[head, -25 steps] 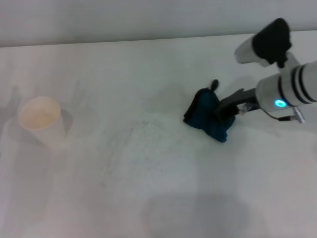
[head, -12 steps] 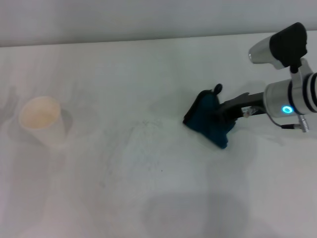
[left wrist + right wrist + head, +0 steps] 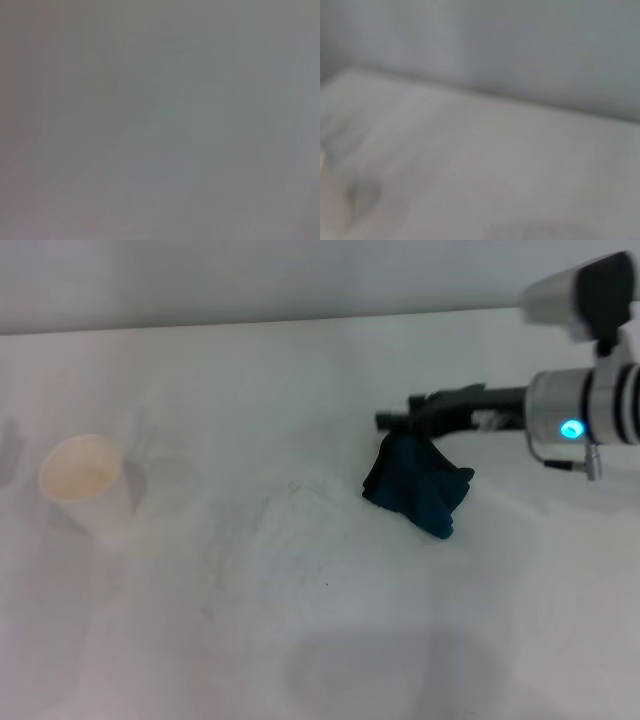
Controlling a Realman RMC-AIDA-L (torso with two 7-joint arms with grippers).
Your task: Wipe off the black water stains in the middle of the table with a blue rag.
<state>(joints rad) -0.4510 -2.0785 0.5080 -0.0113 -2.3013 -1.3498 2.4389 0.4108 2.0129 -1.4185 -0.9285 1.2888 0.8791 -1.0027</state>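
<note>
The blue rag (image 3: 417, 486) lies bunched on the table (image 3: 300, 640) a little to the right of the table's middle. Its gathered upper corner lies beneath the tip of the right gripper (image 3: 397, 422), and the cloth rests on the table below the fingers and trails slightly toward the arm's side. The right gripper reaches in horizontally from the right edge of the head view, its dark fingers half open and opening above the rag's top corner, with the rest of the cloth lying free beneath.

Relative to the rag, the black water stains (image 3: 325, 585) show only as a tiny dark speck, down and to the left, well apart from the cloth, amid faint grey smudges on the white surface. A white paper cup (image 3: 83, 483) stands upright far to the left of the rag, near the table's left side.

Neither wrist view shows anything distinct: the right wrist view has only pale table and wall, the left wrist view plain grey. No left gripper appears in any view.
</note>
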